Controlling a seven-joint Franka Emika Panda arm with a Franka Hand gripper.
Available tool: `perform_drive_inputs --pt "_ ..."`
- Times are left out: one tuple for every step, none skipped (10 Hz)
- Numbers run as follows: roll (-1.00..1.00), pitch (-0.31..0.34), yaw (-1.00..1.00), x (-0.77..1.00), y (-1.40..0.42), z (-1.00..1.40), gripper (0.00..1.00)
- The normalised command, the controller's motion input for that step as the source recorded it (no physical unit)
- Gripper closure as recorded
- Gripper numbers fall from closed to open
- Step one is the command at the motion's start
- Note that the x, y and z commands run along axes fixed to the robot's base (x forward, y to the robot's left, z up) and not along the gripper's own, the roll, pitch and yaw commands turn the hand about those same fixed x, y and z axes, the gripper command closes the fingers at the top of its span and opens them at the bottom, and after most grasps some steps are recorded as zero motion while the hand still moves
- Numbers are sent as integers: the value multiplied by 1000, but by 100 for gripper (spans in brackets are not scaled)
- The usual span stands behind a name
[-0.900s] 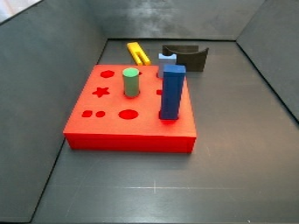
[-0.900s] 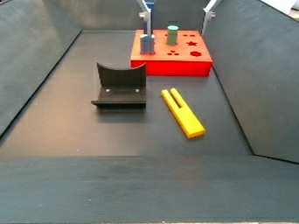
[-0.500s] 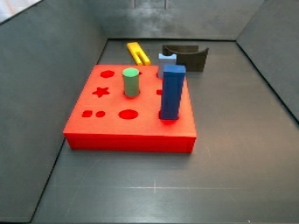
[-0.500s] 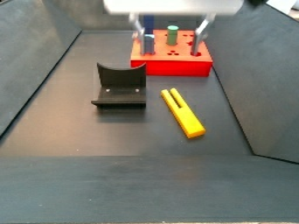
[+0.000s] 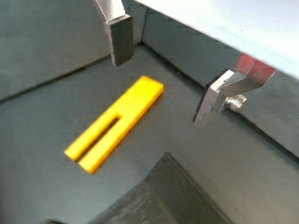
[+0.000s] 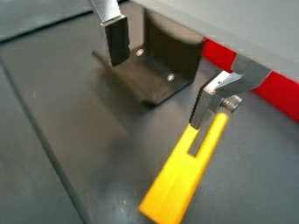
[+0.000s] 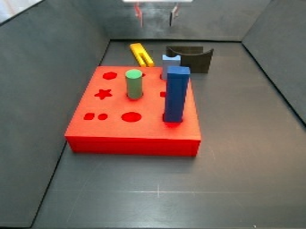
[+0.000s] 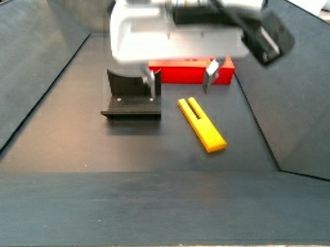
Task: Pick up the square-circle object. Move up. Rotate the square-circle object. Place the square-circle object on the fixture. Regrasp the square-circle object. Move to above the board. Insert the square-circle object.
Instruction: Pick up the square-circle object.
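The square-circle object [image 8: 202, 123] is a slim yellow peg lying flat on the dark floor, its slotted two-prong end [image 5: 93, 150] clear in a wrist view. It also shows in a side view [image 7: 141, 54] behind the board. My gripper [image 8: 180, 81] hangs open and empty above the floor between the fixture [image 8: 129, 96] and the peg, touching neither. In both wrist views the gripper [image 5: 163, 74] [image 6: 162, 79] has its fingers wide apart; the peg [image 6: 187, 171] lies beside one finger [image 6: 208, 105]. The red board [image 7: 131, 112] is mostly hidden behind the arm in the other side view.
A tall blue square peg [image 7: 176, 94] and a green cylinder [image 7: 134, 85] stand upright in the board. Grey walls [image 7: 60, 45] enclose the floor on all sides. The fixture [image 7: 191, 57] stands just behind the board, next to the yellow peg.
The gripper has come down toward the floor between the fixture and the yellow peg. The arm now hides the board's pegs in a side view.
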Motion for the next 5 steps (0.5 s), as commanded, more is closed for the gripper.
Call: perform_drive_inputs --pt "-251 -33 403 -103 314 -591 0" --pt "-150 -14 466 -277 0 -746 0" --pt "-151 -31 483 -226 -89 -754 0" --pt "-101 -156 434 -186 -177 -666 0" --pt "-51 -236 431 -223 -226 -631 0"
